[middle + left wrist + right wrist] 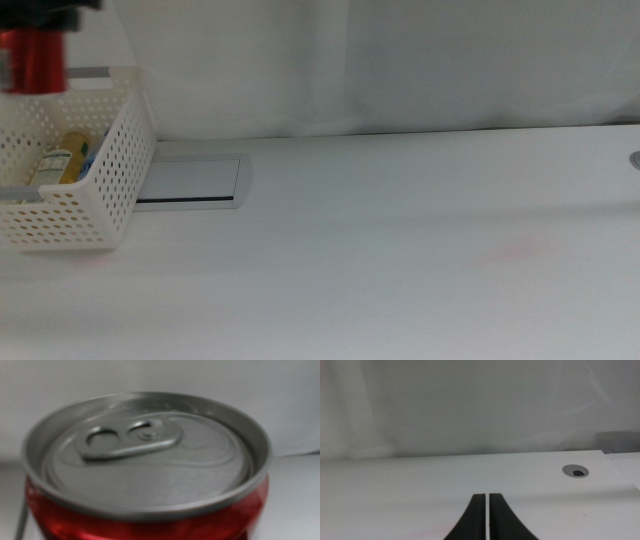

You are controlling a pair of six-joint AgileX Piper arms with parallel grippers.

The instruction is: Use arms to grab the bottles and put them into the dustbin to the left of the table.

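A: Starting at the far left of the middle view, we see the left gripper (40, 12) above the dustbin (120, 170), with the red soda can (35, 60) hanging under it over the basket's open top.

B: Agreed. Its jaws are out of sight in the left wrist view, because the can fills the picture, silver lid and pull tab up close. So we take it as clamped on the can's body, though we cannot tell how wide the jaws stand.

A: Inside the dustbin we see the yellow juice bottle (62, 158) lying against the perforated wall, and a bit of blue just beside it. We cannot tell what the blue thing is.

B: The dustbin stands at the table's (400, 250) left edge. Just beside it, to the right, is the grey inset panel (190, 180), touching or nearly touching the basket's side.

A: Farther right, the table carries 1 faint pink smear (515, 248).

B: At the right, the right gripper (486, 525) is well above the tabletop, its 2 jaws pressed nearly together with only a thin slit between them, holding nothing. A round grey grommet (575, 471) sits near the table's far right corner.
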